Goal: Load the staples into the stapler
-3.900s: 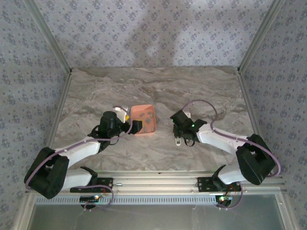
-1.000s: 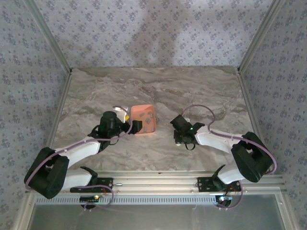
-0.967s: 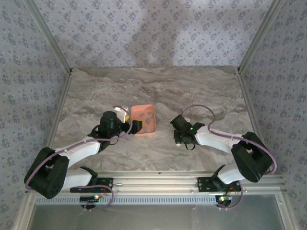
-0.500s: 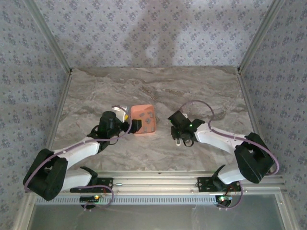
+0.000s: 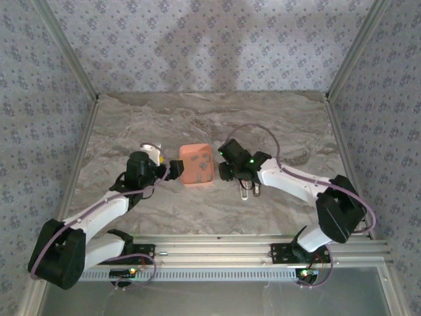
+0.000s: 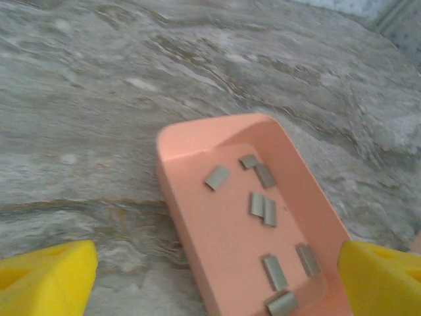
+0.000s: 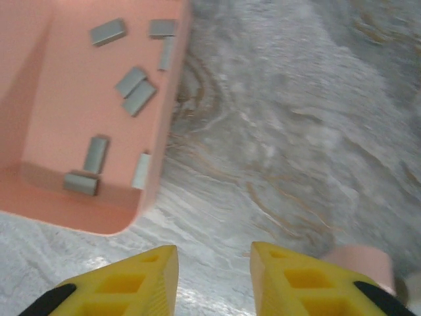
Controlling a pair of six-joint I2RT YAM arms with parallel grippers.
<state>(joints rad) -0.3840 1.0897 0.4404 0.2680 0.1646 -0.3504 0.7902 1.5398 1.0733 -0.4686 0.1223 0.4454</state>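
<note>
My left claw (image 6: 214, 283) gapes wide and empty, its two yellow fingertips flanking one salmon tray (image 6: 172, 197) on the bench (image 6: 99, 99). Eight staples (image 6: 256, 203) lie inside. My right claw (image 7: 214, 283), slightly parted, grips nothing. One pink stapler (image 7: 358, 263) lies just beside it.

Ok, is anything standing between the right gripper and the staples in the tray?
Nothing visible covers them. The staples lie loose on the floor of the open tray; between them and the right gripper there is bare table and the tray's low side wall, which it would probably have to come over from above.
</note>
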